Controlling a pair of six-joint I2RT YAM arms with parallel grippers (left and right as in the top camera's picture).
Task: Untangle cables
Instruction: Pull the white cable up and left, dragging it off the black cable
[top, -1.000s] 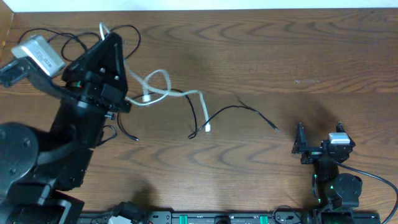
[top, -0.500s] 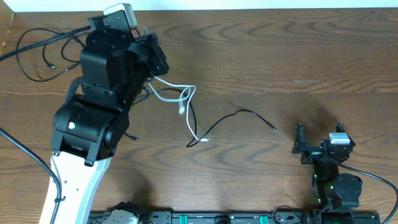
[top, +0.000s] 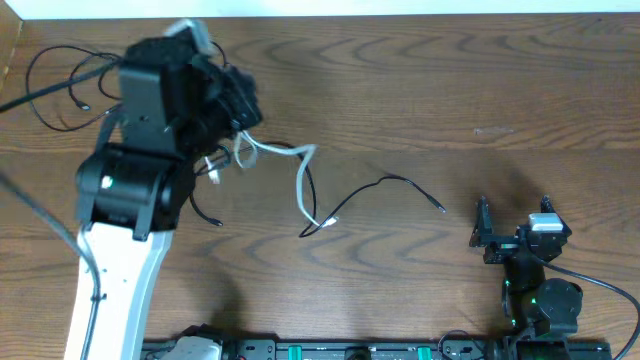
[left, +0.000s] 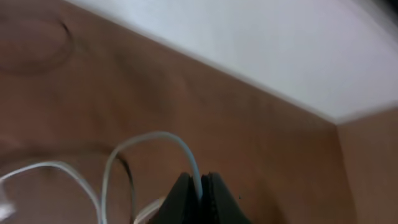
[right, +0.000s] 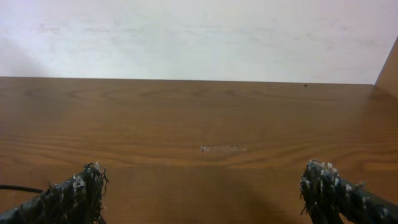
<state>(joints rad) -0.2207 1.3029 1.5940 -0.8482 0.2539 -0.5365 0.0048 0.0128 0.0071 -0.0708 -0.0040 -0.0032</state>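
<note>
My left gripper (left: 200, 194) is shut on the white cable (left: 155, 135), which rises in a loop just ahead of the jaws. From overhead the white cable (top: 303, 165) leaves the left gripper (top: 236, 140) under the arm's head, runs right, then bends down to its plug. A thin black cable (top: 380, 181) crosses it there and stretches right across the table. Another black cable (top: 48, 50) lies in loops at the far left. My right gripper (top: 513, 226) rests open at the front right, near the thin black cable's end; its fingers (right: 81, 190) have only bare wood between them.
The big left arm (top: 130, 190) covers part of the cables near the left side. A short black cable end (top: 212, 219) pokes out beside it. A white wall borders the table's far edge (right: 199, 78). Equipment lines the front edge (top: 330, 350).
The left arm has swung and come down, holding the white cable; its loop has been pulled out and the cable dragged left. The black loops at far left have come into fuller view. The right arm is unmoved.
</note>
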